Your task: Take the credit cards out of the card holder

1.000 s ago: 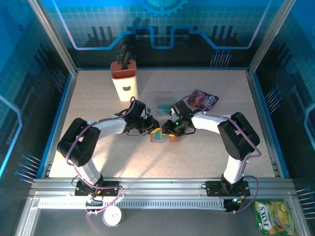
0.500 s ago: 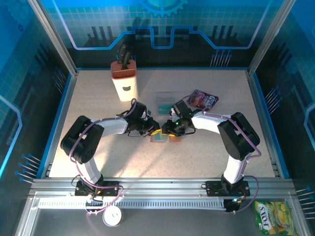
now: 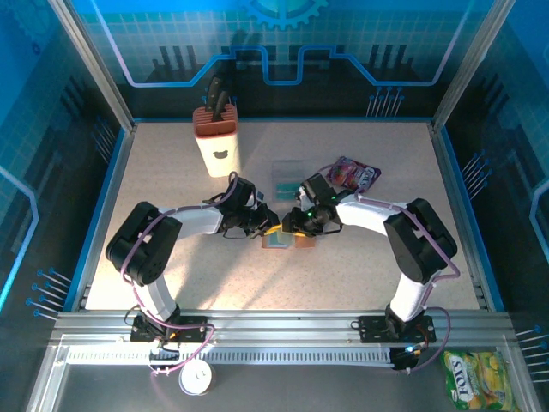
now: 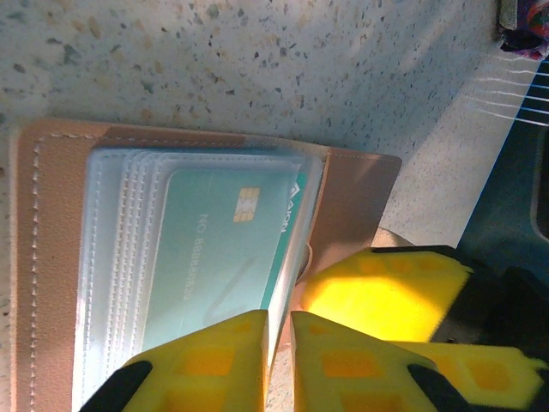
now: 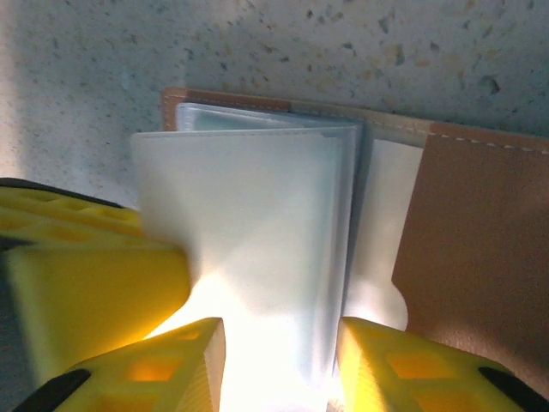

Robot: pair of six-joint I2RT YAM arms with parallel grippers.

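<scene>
The card holder [image 3: 287, 242] lies open on the table between both grippers, tan leather [image 4: 51, 215] with clear plastic sleeves. A teal credit card [image 4: 214, 257] sits in the front sleeve. My left gripper [image 4: 279, 322] is pinched on the right edge of that card and its sleeve; from above it [image 3: 268, 229] is at the holder's left. My right gripper [image 5: 279, 330] straddles a stack of clear sleeves [image 5: 257, 223] that fills the gap between its fingers, beside the tan flap [image 5: 480, 240]; from above it [image 3: 290, 228] is at the holder's top. Another teal card [image 3: 286, 178] lies loose farther back.
A purple snack packet [image 3: 353, 174] lies behind the right arm. A cream knife block [image 3: 216, 142] stands at the back left. The two grippers are almost touching; the right one's yellow finger [image 4: 386, 292] shows close beside the left one's.
Both arms shifted slightly, the left elbow inward and the right arm a little outward. Both grippers stay at the card holder with the same grip.
</scene>
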